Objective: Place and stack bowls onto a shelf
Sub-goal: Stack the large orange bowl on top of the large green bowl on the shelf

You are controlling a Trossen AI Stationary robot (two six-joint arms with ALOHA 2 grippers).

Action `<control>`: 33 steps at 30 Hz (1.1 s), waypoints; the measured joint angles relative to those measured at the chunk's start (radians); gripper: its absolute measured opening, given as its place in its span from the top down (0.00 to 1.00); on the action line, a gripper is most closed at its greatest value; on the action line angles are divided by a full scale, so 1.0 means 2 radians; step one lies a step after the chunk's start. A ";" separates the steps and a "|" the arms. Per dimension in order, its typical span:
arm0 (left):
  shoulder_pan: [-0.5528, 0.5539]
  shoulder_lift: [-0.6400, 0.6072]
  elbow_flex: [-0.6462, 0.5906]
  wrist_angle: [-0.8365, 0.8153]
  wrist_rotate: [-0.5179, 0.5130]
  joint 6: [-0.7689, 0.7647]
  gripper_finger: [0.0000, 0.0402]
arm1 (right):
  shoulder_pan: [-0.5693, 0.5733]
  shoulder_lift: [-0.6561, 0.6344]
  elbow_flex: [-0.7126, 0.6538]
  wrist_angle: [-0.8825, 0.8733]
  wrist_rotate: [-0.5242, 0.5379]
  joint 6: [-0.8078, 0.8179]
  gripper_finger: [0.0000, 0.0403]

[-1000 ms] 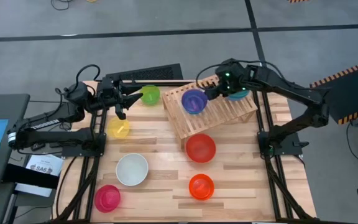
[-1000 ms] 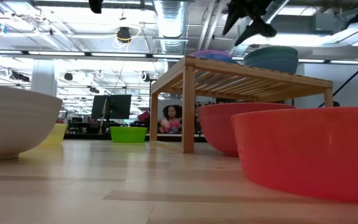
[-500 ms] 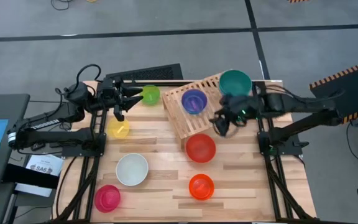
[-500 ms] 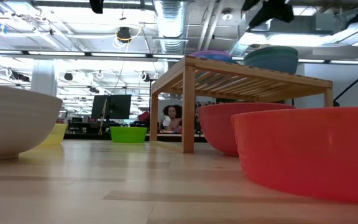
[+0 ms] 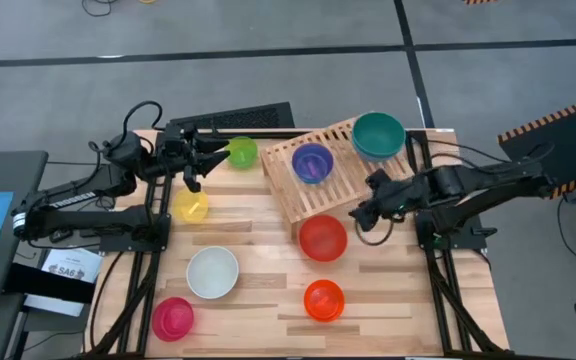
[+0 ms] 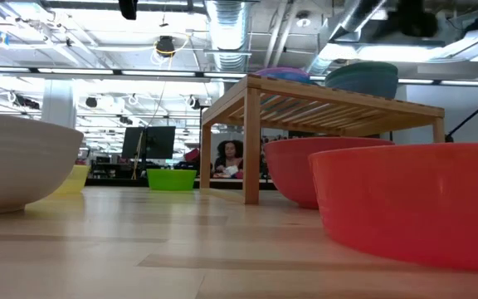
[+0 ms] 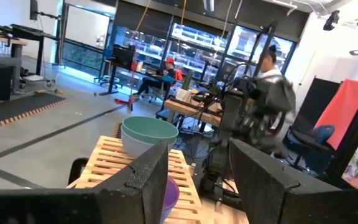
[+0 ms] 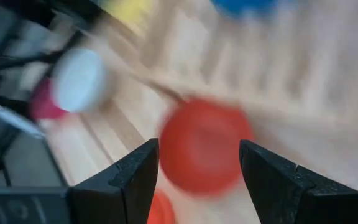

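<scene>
The slatted wooden shelf (image 5: pixel 340 178) stands at the table's far right. A teal bowl (image 5: pixel 378 134) sits on its far right corner and a purple bowl (image 5: pixel 311 162) on its middle. The red bowl (image 5: pixel 322 238) rests on the table just in front of the shelf. My right gripper (image 5: pixel 357 214) is open and hovers beside the shelf's near right edge, the red bowl (image 8: pixel 201 146) showing between its fingers. My left gripper (image 5: pixel 205 168) is open and waits at the far left beside the green bowl (image 5: pixel 240 152), facing the shelf (image 7: pixel 114 158).
The yellow bowl (image 5: pixel 190 207), white bowl (image 5: pixel 212 272), pink bowl (image 5: pixel 172 318) and orange bowl (image 5: pixel 323 300) sit on the tabletop. Bare wood lies between the white and red bowls. A person (image 6: pixel 229 158) sits in the room beyond the table.
My right gripper has drawn back from the teal bowl on the shelf's far right corner and swung toward the table's near edge, ending well above the table beside the red bowl. The teal bowl has stayed on the shelf.
</scene>
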 joint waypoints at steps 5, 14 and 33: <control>0.000 0.000 0.000 0.000 0.000 0.000 0.61 | 0.004 0.063 0.000 -0.071 -0.041 0.099 0.38; 0.000 0.000 0.000 -0.001 0.000 0.003 0.61 | 0.010 0.204 0.000 -0.050 -0.094 0.106 0.38; 0.000 0.000 0.000 -0.011 0.000 0.004 0.61 | -0.010 0.303 0.000 -0.008 -0.095 0.125 0.39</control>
